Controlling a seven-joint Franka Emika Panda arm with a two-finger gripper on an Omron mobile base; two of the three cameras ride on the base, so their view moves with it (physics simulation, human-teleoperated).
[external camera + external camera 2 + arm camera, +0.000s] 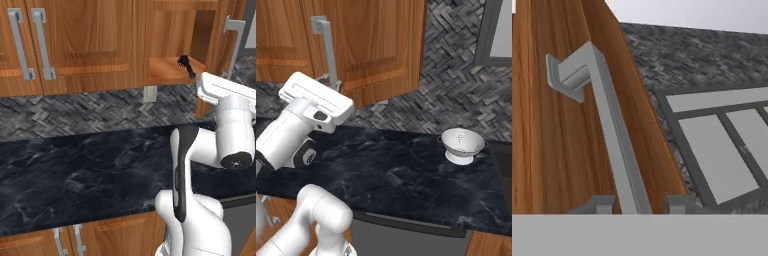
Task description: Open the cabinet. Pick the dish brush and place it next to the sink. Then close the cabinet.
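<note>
The dish brush (187, 66) lay on the wooden shelf (170, 70) of the cabinet (182, 42), head up, close to the shelf's front edge. The cabinet door (376, 45) stood swung out, bar handle (614, 140) running down between my two fingertips (599, 204). My hand (637, 206) sat at the handle's lower end, jaws a little apart either side of the bar; I could not tell whether the pads pressed it. Risks as I judged them: pulling out crooked could snag the bar and jerk the door; a careless reach inside could knock the brush off onto the black bench (75, 170). A white colander (461, 145) stood well apart.
</note>
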